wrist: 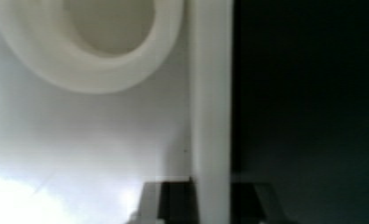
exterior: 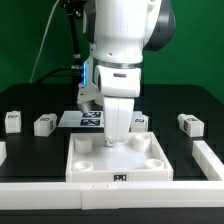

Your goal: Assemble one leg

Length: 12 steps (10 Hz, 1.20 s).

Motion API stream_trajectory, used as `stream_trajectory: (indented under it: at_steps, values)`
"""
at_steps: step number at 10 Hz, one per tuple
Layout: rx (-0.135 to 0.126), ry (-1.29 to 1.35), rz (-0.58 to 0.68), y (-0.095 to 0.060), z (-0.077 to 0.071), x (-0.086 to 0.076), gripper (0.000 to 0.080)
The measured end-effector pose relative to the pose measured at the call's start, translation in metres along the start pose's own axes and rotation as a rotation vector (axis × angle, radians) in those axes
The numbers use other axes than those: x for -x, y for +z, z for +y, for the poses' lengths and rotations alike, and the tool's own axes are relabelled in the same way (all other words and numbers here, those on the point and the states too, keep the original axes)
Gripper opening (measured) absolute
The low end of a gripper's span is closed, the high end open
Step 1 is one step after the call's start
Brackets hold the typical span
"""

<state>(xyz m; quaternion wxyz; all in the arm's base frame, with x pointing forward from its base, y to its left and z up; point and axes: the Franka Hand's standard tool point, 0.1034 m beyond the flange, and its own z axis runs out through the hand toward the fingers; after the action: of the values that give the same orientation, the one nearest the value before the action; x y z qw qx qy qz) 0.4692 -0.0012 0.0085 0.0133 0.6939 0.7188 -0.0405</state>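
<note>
Several small white legs with black-and-white tags lie on the black table behind the tray: one at the exterior view's far left [exterior: 13, 121], one beside it [exterior: 44, 124], one just behind the gripper [exterior: 139, 121] and one on the right [exterior: 190, 124]. My gripper [exterior: 118, 137] is down on the far rim of the large white tray [exterior: 150, 166]. In the wrist view the rim [wrist: 211, 100] runs as a white strip between my dark fingers [wrist: 170, 202], which press against it on both sides. A round corner socket [wrist: 96, 40] shows beside the rim. No leg is in the gripper.
The marker board [exterior: 85, 119] lies behind the tray, partly hidden by the arm. A white rail runs along the table's front [exterior: 60, 193] and up the exterior view's right side [exterior: 208, 158]. A white piece [exterior: 2, 150] shows at the left edge.
</note>
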Motion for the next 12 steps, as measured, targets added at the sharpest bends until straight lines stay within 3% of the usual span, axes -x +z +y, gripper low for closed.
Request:
stream_trajectory:
  at_steps: [6,12]
  values:
    - [0.036,0.098,0.024,-0.005,0.021,-0.062,0.0060]
    - [0.038,0.091,0.024,-0.005,0.025,-0.064,0.0066]
